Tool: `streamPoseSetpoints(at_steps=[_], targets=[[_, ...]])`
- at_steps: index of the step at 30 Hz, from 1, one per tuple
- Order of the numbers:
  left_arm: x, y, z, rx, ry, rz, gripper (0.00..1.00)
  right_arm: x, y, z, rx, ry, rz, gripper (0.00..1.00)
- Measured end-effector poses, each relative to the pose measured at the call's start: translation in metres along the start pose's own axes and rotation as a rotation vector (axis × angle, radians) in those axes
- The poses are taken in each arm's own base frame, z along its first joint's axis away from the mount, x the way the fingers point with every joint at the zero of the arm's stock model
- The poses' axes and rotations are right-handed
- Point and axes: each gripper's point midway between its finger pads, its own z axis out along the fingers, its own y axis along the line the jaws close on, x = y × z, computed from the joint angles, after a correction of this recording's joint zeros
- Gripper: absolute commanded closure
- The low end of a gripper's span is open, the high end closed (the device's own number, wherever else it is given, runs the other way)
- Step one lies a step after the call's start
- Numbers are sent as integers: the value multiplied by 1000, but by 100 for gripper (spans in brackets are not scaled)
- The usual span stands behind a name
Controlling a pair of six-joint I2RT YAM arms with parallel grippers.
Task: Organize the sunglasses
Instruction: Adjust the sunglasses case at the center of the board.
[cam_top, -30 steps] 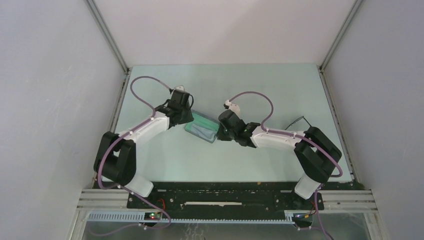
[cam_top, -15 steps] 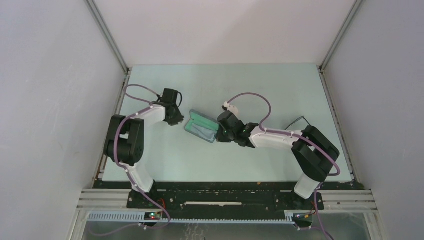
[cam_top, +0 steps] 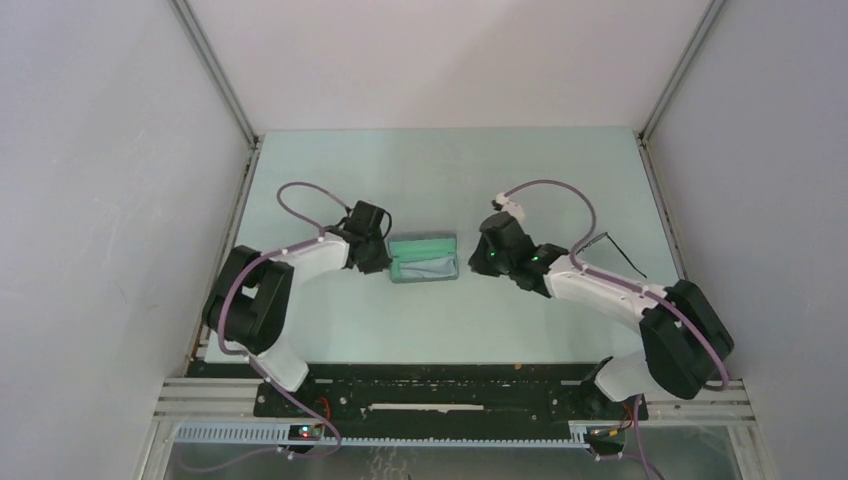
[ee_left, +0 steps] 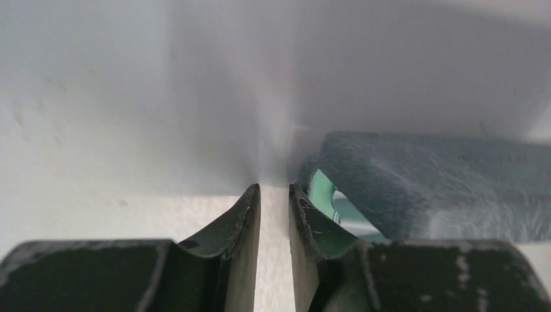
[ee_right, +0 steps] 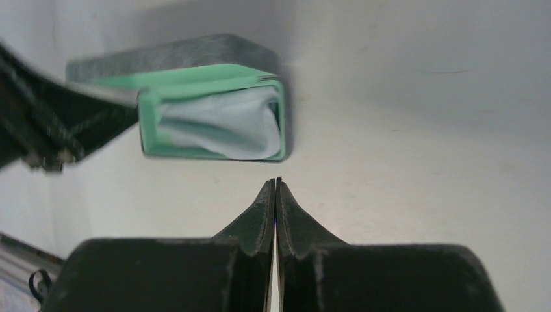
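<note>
The slate-grey case (cam_top: pixel 424 243) lies open at the table's middle, its green inside holding the pale cloth (cam_top: pixel 428 266). My left gripper (cam_top: pixel 378 262) is at the case's left end, its jaws a narrow gap apart with nothing between them; in the left wrist view (ee_left: pixel 274 188) the case (ee_left: pixel 429 182) is just to the right of the right finger. My right gripper (cam_top: pixel 482 262) is shut and empty, a short way off the case's right end; the right wrist view (ee_right: pixel 277 181) shows the case (ee_right: pixel 214 52) and cloth (ee_right: pixel 221 127) ahead. The thin black sunglasses (cam_top: pixel 608 243) lie on the table at the right, behind my right arm.
White walls with metal corner posts (cam_top: pixel 215 85) enclose the pale green table (cam_top: pixel 450 170) on three sides. Purple cables loop over both arms. The black base rail (cam_top: pixel 450 390) runs along the near edge.
The case has turned from slanted to square with the table edge. My right gripper has drawn back to the right, off the case. My left gripper has come back to the case's left end.
</note>
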Motion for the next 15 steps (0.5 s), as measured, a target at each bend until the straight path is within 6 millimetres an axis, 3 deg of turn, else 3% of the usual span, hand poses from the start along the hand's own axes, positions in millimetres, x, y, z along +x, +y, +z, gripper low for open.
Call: streamPoseSetpoints(at_steps=[6,10,15], targets=[[47,-26,-16,65,53,84,73,-29,-63,-12,118,-61,93,88],[75,-47,-24,110,89,148,72,-40,-110,-22,210,-87,178,75],[91,-40,-40,120,110,157,70,-59,-153,-44,301,-143,253,69]])
